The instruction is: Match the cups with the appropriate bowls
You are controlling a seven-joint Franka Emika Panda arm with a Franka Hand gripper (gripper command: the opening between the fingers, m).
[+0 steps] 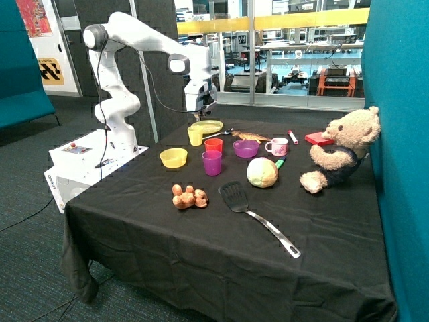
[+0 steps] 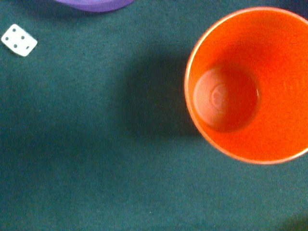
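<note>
Red cup (image 2: 245,84) stands empty on the dark cloth (image 2: 96,159), a white die (image 2: 19,40) nearby. Gripper (image 1: 201,109) hovers near the red cup; its finger spread cannot be told

The arm (image 1: 134,40) is glossy white with rounded segments and dark grey joint caps. A thin black cable runs along it. It stands on a white box base (image 1: 90,157) that carries a small red button. The gripper (image 1: 200,100) is mostly white.
</note>
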